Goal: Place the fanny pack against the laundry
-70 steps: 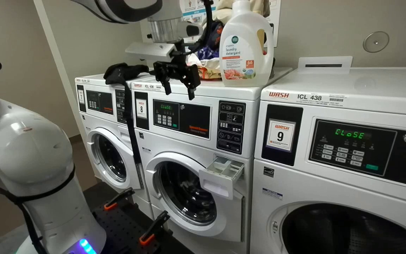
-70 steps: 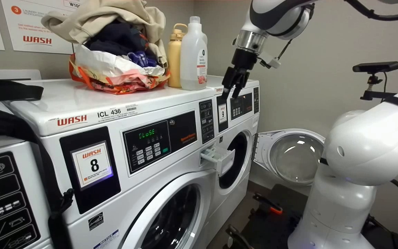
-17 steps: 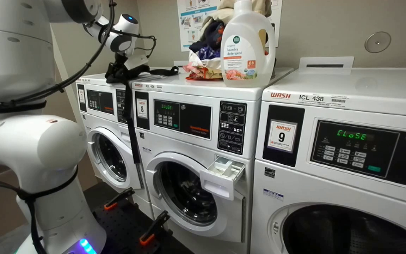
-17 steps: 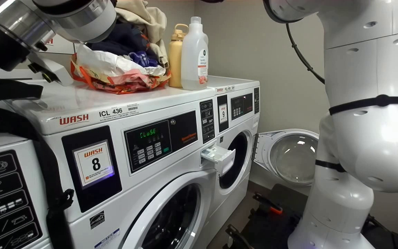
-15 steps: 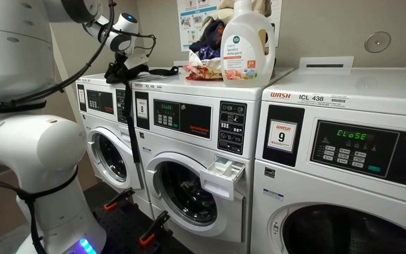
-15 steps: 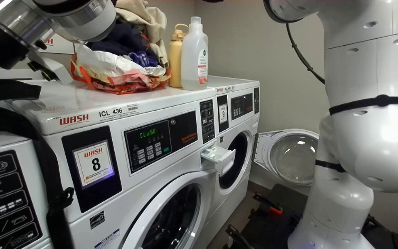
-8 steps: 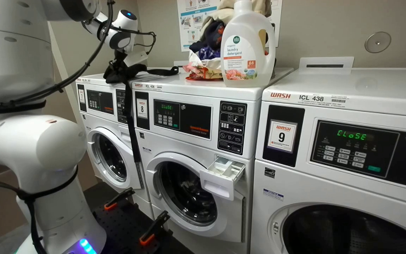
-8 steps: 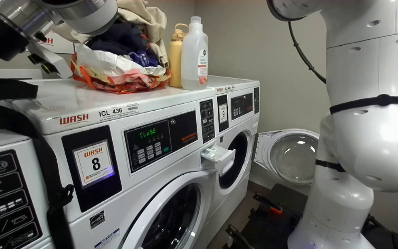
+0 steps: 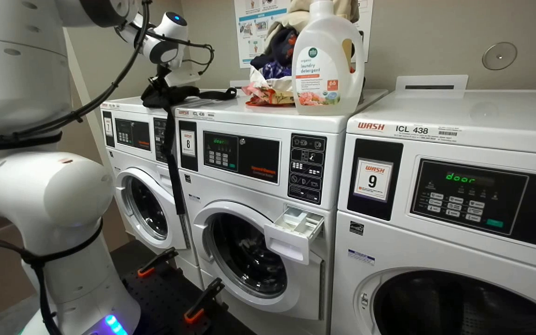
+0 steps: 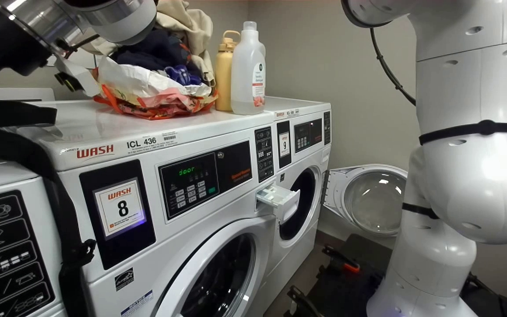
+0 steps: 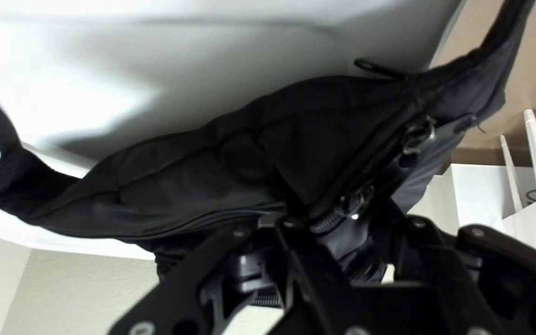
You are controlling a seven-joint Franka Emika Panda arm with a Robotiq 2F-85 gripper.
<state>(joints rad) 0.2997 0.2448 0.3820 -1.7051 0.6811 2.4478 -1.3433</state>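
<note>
fanny pack, clamped in the tool, sits at the front edge of the white surface where two washers meet, a strap dangling below, apart from the laundry and detergent jug.

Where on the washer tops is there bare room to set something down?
Washer 8's top, between the black strap and laundry bag; the visible part of washer 9's top, past the detergent jug. Crowded: bag, yellow bottle and jug stand close together; claw and fanny pack occupy the end beside washer 7.
</note>
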